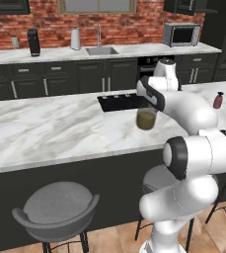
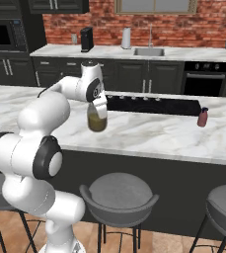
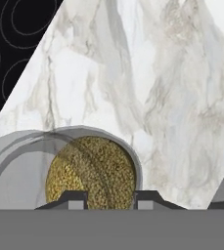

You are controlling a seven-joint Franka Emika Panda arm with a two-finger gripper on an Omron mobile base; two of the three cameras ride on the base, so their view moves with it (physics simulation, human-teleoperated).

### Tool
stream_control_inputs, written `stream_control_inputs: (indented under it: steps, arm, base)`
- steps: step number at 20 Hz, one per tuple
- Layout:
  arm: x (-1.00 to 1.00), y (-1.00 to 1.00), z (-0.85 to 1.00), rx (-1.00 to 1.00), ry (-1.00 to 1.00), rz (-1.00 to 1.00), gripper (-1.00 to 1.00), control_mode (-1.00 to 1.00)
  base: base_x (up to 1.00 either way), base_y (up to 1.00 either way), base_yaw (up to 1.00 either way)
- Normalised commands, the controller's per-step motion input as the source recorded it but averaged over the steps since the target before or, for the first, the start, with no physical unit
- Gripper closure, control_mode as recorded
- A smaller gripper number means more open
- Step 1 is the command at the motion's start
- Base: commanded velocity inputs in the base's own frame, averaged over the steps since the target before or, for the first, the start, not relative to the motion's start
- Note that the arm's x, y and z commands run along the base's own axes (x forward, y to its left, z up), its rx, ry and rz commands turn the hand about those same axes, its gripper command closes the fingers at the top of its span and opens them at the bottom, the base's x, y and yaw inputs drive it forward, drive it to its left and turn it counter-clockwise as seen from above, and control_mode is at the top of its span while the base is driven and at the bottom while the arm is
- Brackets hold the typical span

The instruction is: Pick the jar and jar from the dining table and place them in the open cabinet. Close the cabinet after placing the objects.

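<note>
My gripper (image 1: pixel 147 107) is shut on the jar (image 1: pixel 146 119) with olive-yellow filling and holds it upright a little above the dining table (image 1: pixel 45 128), near the front edge by the black cooktop (image 1: pixel 117 102). From the other side, the same jar (image 2: pixel 96 118) hangs under the gripper (image 2: pixel 97 105). In the hand view I look down into the jar (image 3: pixel 91 171) between the fingertips (image 3: pixel 74 199). The second jar (image 1: pixel 218 100), with reddish filling, stands on the table's right part (image 2: pixel 202 117), clear of the arm. Black upper cabinet (image 1: pixel 6 6) bottoms are cut off by the top edge, and I cannot tell if a door is open.
Grey stools (image 1: pixel 57 207) (image 2: pixel 119 195) stand in front of the table. Behind it runs a back counter with a sink (image 1: pixel 101 50), a steel microwave (image 1: pixel 181 34), a black appliance (image 1: pixel 33 42) and a white canister (image 1: pixel 75 38). An oven (image 2: pixel 203 79) sits under that counter.
</note>
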Motion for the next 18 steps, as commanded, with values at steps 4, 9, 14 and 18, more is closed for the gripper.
stream_control_inputs:
  steps: [4, 9, 14, 18]
  arm:
    - [-0.36, 0.0, 0.19, 0.0, -0.04, -0.03, 1.0, -1.0]
    - [-0.35, 0.0, 0.27, 0.0, -0.02, -0.05, 1.0, -1.0]
    - [-0.4, 0.0, 0.27, 0.0, -0.05, -0.06, 1.0, -1.0]
    - [-0.37, 0.0, 0.3, 0.0, -0.08, -0.07, 1.0, -1.0]
  base:
    - [0.0, 0.0, 0.0]
    - [0.0, 0.0, 0.0]
    - [0.0, 0.0, 0.0]
    - [0.0, 0.0, 0.0]
